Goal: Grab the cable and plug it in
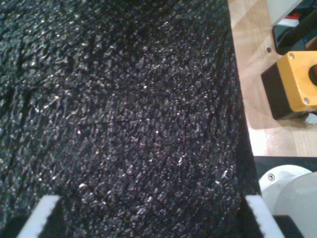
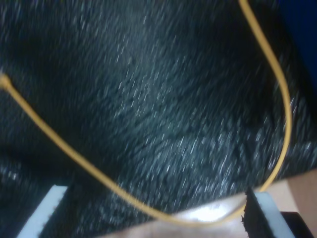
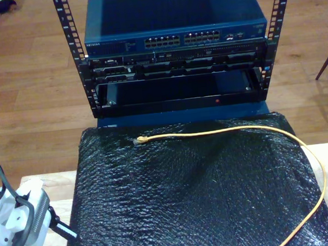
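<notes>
Two grippers: my first gripper [image 1: 148, 218] and my second gripper [image 2: 153, 210] both spread, empty.
Cable [image 3: 223, 131]: loose on mat [image 3: 177, 203], plug [image 3: 140, 141] near rack [image 3: 174, 46].
Risk: thin cable slips the pinch; plug could meet its port crooked.

A yellow-orange cable [image 3: 228, 130] lies on glinting black pebbled sheet [image 3: 189, 202].

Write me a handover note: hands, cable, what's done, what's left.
My first hand: open, over bare black mat.
My second hand: open, above a bend of the cable, not gripping it.
Cable lies loose across the mat, its plug in front of the rack's switch, unplugged.
Done: nothing yet.
Left: grasp the cable near the plug, then insert it into a port.
</notes>
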